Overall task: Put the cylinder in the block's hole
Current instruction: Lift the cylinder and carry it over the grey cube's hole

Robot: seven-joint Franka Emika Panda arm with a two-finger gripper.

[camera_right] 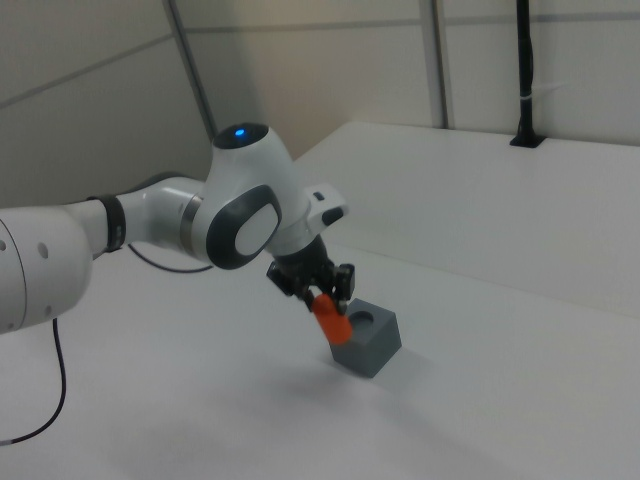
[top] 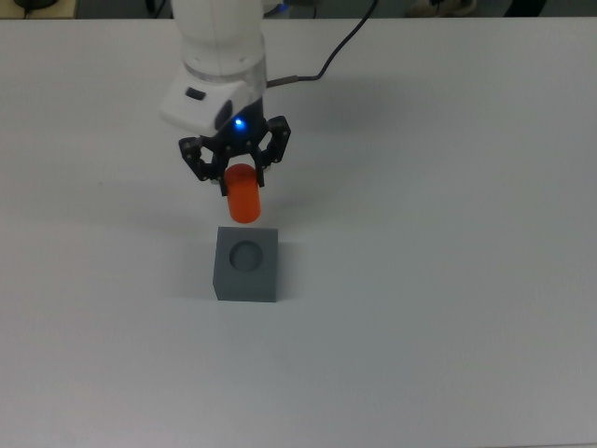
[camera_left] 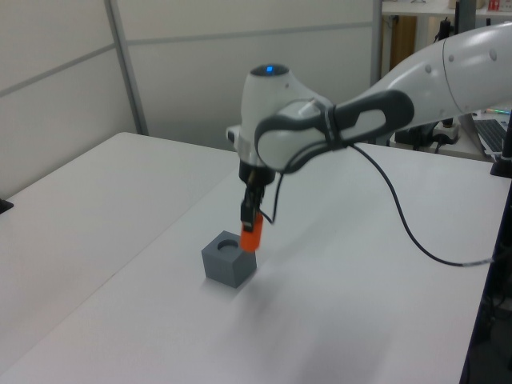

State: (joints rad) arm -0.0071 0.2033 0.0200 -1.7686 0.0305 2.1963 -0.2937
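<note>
The small dark grey matte block (top: 247, 264), its round top hole uncovered, rests on the white tabletop (top: 448, 280) just below the end effector (top: 239, 168). The short bright orange cylinder (top: 243, 194) is held clamped between the black fingers, lifted clear, beside the hole.

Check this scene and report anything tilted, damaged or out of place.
One thing: the cylinder hangs tilted in the gripper, not plumb, clearest in the right view. It is off the table, beside the block, whose hole is empty. No spill or damage shows.
</note>
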